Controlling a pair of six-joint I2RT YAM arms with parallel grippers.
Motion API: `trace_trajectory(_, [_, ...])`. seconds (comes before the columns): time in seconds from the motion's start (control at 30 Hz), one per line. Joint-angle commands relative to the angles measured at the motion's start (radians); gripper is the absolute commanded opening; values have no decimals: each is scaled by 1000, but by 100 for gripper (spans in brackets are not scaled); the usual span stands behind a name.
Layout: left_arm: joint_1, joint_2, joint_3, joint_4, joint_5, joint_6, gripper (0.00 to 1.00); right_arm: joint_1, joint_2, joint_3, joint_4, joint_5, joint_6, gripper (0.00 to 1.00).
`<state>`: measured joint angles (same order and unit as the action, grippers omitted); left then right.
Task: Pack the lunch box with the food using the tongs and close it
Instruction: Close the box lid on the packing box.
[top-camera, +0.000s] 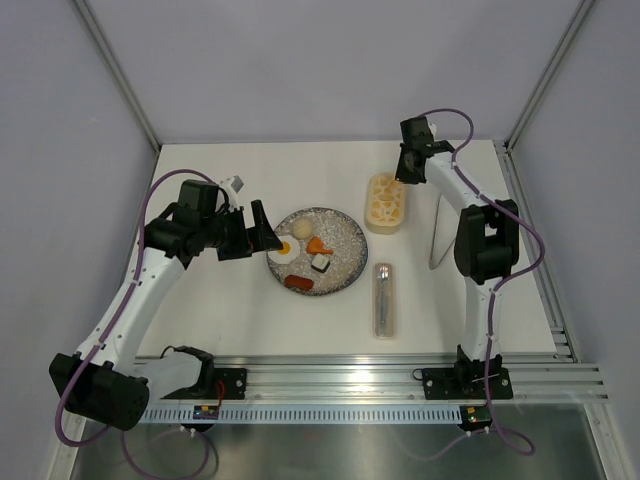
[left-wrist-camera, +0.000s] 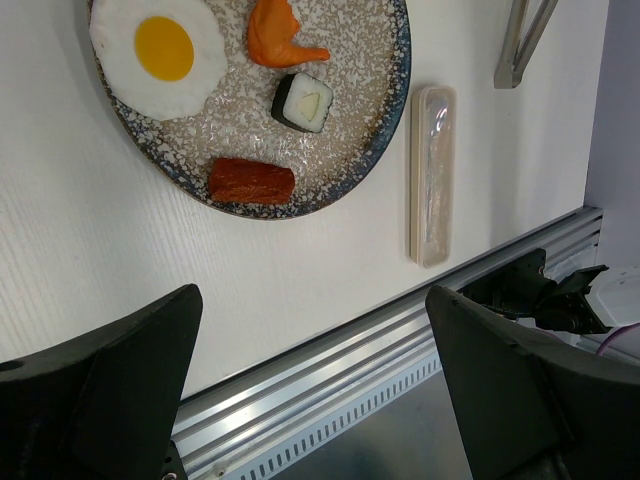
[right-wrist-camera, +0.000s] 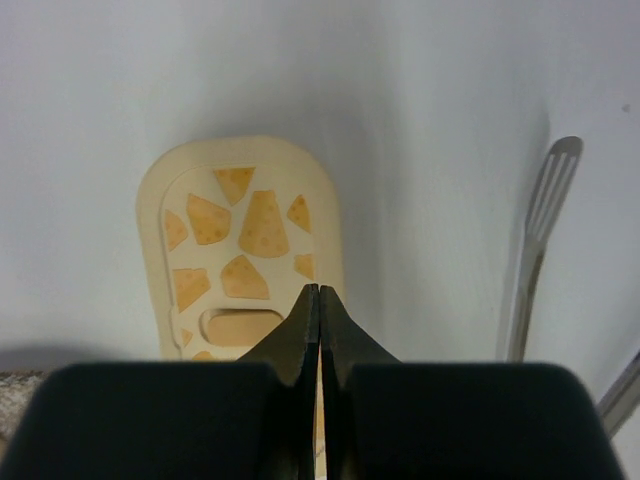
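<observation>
Lidded lunch box (right-wrist-camera: 245, 225), right gripper (right-wrist-camera: 319, 292) near (jaws together); food (left-wrist-camera: 155, 48) on plate (left-wrist-camera: 355, 120)

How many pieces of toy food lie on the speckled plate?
5: fried egg on the left, a pale bun just behind it, orange piece in the middle, sushi roll nearer, sausage at the near rim. None seems hidden.

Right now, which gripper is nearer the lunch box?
Right. The right gripper, shut, is over the lunch box; the left gripper, open, is by the plate's left edge, farther away.
</observation>
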<state>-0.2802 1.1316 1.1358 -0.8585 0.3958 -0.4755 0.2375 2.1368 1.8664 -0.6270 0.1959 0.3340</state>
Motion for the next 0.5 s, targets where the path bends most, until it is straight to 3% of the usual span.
trace_trajectory(0.0, [4, -29, -4, 35, 9, 6, 99, -32, -26, 14, -36, 97, 19, 0])
trace_trajectory(0.47, [6, -16, -2, 42, 11, 2, 99, -43, 72, 66, -63, -30, 14, 0])
